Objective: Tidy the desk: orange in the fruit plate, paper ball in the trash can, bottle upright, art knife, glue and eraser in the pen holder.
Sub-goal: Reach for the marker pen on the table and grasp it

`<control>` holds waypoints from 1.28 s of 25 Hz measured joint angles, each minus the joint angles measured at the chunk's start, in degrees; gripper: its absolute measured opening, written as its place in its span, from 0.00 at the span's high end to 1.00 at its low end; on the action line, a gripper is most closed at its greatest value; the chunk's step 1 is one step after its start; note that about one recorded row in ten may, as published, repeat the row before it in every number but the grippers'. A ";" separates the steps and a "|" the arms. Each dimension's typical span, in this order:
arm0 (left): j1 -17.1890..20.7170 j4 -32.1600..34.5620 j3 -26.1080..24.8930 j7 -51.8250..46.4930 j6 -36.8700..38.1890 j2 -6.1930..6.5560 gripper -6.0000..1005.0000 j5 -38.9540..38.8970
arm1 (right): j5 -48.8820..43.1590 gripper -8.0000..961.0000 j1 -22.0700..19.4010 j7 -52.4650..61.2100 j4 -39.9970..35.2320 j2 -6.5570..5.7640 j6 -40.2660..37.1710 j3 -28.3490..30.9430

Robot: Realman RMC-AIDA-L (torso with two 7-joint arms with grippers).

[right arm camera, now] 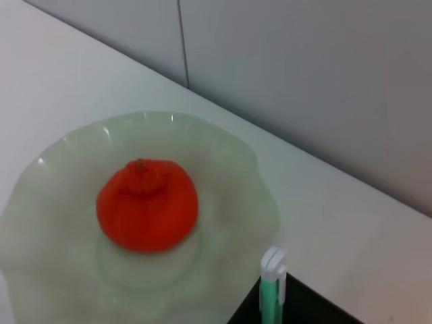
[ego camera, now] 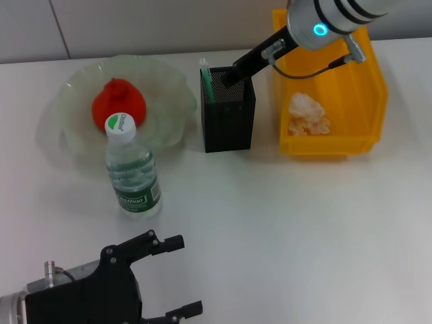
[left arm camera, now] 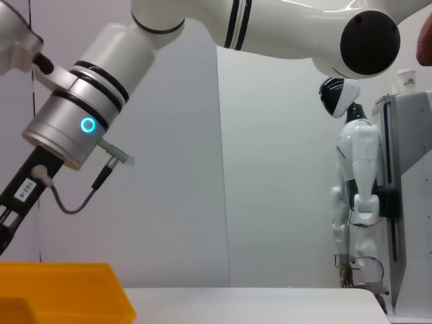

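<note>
The white table (ego camera: 304,229) is carrying four things: a pale green plate (ego camera: 74,135) at the far left, a bottle (ego camera: 131,172) standing upright just before it, a black mesh holder (ego camera: 229,125) mid-table, and a yellow bin (ego camera: 368,101) to its right.

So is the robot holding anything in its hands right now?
The left gripper is open and holds nothing. The right gripper is just above the pen holder, and whether it is open or holds anything cannot be told.

Orange (ego camera: 119,103) in plate (ego camera: 165,88), bottle (ego camera: 131,172) upright.
</note>
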 joint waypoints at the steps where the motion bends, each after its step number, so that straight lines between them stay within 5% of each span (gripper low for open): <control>1: 0.00 0.00 0.00 0.00 0.00 0.00 0.19 0.00 | 0.01 0.54 -0.66 0.16 -1.69 0.01 -0.61 0.00; 6: 0.45 0.33 -0.46 0.00 0.81 0.22 0.19 -0.01 | 4.48 0.44 -9.16 0.43 -19.95 0.01 -6.24 0.21; 11: 0.97 0.85 -0.59 0.00 1.26 0.34 0.19 -0.34 | 18.07 0.42 -28.13 -6.28 -40.63 -0.14 -4.49 0.39; 14: 1.00 0.90 -1.27 -0.02 1.82 0.35 0.19 -0.38 | 30.49 0.40 -40.16 -17.32 -44.16 0.01 -1.16 0.08; 15: 1.01 1.00 -1.49 -0.11 1.93 0.43 0.19 -0.38 | 42.82 0.40 -47.21 -28.32 -42.69 0.11 -0.39 0.30; 16: 1.03 1.15 -1.75 -0.35 2.09 0.50 0.19 -0.36 | 42.82 0.39 -47.21 -28.32 -42.69 0.11 -0.39 0.30; 20: 1.21 2.68 -3.27 -3.39 2.89 1.45 0.19 -0.10 | 67.96 0.38 -57.74 -56.82 -28.74 0.02 -8.50 2.42; 22: 1.27 3.20 -3.45 -4.50 2.93 1.71 0.19 -0.02 | 70.43 0.37 -58.51 -60.46 -25.30 -0.02 -11.07 3.43; 26: 1.91 6.52 -3.57 -9.75 2.05 2.85 0.19 0.28 | 74.14 0.35 -57.32 -77.42 -4.91 -0.19 -27.38 11.20; 27: 1.91 6.52 -3.57 -9.75 2.05 2.85 0.19 0.28 | 73.58 0.35 -55.51 -86.12 5.72 -0.25 -33.79 15.09; 29: 3.22 14.76 -8.18 -19.74 -0.02 3.82 0.19 4.89 | 72.91 0.34 -54.61 -90.66 10.77 -0.26 -36.31 17.01; 32: 3.27 16.93 -9.87 -22.53 -0.06 3.82 0.19 6.83 | 68.23 0.33 -51.55 -104.11 24.54 -0.30 -38.45 23.48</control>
